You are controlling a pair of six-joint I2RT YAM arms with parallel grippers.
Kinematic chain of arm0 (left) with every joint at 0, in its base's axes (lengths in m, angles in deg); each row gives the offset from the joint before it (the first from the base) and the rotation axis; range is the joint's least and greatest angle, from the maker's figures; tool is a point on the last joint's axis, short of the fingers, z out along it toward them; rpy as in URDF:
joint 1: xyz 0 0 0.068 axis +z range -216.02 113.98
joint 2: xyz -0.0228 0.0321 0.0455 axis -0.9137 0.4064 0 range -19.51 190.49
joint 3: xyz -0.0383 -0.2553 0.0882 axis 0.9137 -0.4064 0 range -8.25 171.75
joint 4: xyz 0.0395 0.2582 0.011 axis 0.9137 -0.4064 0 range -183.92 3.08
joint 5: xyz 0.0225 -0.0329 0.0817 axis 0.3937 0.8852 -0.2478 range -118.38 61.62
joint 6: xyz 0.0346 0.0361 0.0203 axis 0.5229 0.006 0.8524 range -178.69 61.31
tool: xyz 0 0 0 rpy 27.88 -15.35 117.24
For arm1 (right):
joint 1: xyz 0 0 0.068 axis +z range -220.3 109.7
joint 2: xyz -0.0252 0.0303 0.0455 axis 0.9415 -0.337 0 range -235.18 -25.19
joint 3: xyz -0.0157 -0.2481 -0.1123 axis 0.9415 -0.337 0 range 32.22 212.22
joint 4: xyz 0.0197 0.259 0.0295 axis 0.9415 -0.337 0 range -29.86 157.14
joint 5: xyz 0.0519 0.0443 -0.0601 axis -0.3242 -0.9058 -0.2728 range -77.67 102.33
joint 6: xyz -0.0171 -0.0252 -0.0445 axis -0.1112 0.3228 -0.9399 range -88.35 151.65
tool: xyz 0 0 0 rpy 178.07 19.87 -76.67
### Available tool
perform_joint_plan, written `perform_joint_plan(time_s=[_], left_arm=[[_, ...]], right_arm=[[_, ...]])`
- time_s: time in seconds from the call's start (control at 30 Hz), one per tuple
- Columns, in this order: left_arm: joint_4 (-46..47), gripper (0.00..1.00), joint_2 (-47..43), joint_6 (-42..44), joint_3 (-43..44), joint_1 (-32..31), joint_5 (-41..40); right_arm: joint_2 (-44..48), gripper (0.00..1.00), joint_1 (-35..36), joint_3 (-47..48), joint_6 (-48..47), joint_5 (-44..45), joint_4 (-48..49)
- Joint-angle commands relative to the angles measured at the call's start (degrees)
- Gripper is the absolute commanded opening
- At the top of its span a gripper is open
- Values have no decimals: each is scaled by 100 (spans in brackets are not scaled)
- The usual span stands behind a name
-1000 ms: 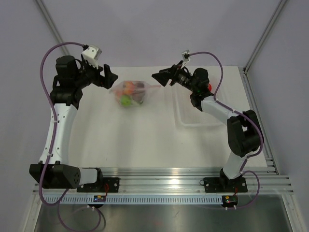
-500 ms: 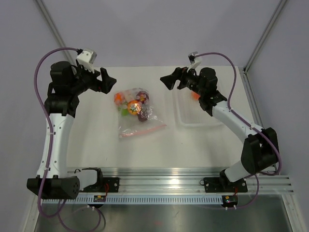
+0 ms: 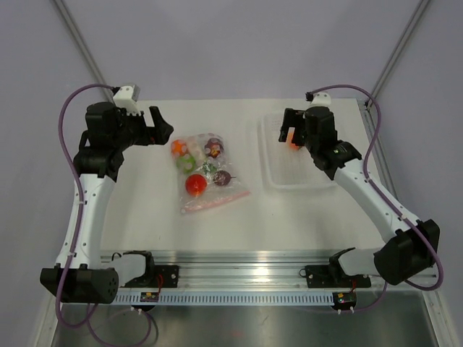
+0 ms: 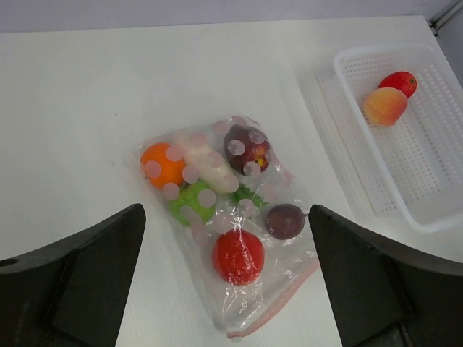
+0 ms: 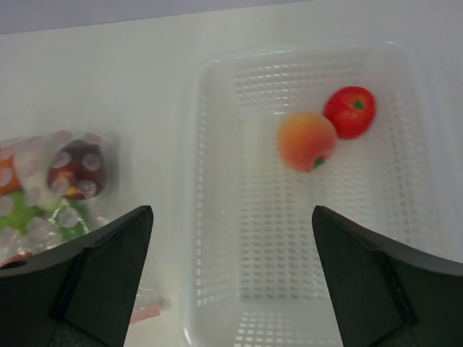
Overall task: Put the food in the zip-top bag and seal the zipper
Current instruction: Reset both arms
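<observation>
Empty on both sides: the left gripper (image 3: 160,124) and the right gripper (image 3: 287,129) are both standing wide open and holding nothing. A second ago they were already open, with the zip-top bag (image 3: 206,173) between them at the far side. Now it is lying flat on the table (image 3: 145,217), left of centre and well apart from either claw.

The left arm is pulling back to its own side, while the right one is swinging over the tray (image 3: 304,184). The food is settling inside the pouch, with the red piece (image 4: 238,256) rolling down toward the zipper (image 4: 271,314), which is pointing at the near edge. Whether that pink strip is pressed shut, I cannot tell from here.

The job is not looking finished to me. A peach (image 5: 307,141) and a red fruit (image 5: 349,111) are sitting side by side in the tray, right under the right wrist camera. That arm is lining up as if to fetch them.

As for the surface, the white tabletop is giving the bag a smooth, flat bed. Pale lilac walls (image 3: 239,43) are closing in the far side, and a ribbed metal rail (image 3: 239,264) is running along the near edge between the arm bases.
</observation>
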Motion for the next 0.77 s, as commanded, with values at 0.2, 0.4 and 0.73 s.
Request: perform_joint_plan(time_s=[0.2,0.4,0.73], left_arm=[[223,99,-690,-696,-805,-70,-816],[232,99,-972,-829,-1245,-79,-948],[153,99,-1192,-811,-1650,-87,-1229]], right_arm=[[588,99,-2,19,715,2209,-2272],[1133,99,-10,-649,953,2333,-2212],[1476,99,-10,-1045,1146,2289,-2001]])
